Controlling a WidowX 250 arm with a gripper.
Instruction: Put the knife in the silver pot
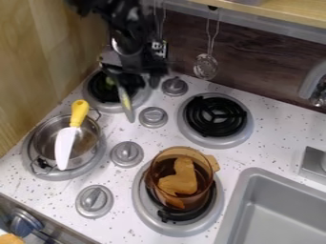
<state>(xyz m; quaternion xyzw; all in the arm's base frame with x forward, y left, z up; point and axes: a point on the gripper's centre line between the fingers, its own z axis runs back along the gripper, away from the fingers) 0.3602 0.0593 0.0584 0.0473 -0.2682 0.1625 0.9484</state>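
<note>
At the upper left of the camera view, the black gripper (135, 69) hangs over the back left burner. Below it, a slim grey and yellow-green utensil (125, 100) slants down past the burner's edge; whether it is held cannot be made out. A knife with a yellow handle (79, 112) and white blade (64, 145) lies across the silver pot (91, 153) on the front left burner. Its handle extends beyond the back rim, and the blade tip is near the front rim.
A brown transparent pot (153, 180) holding an orange-brown piece (181, 178) stands on the front right burner. Behind it is the back right burner (249, 125). Stove knobs (127, 154) sit between burners. A grey sink (249, 193) is at right, and a strainer (206, 66) hangs behind.
</note>
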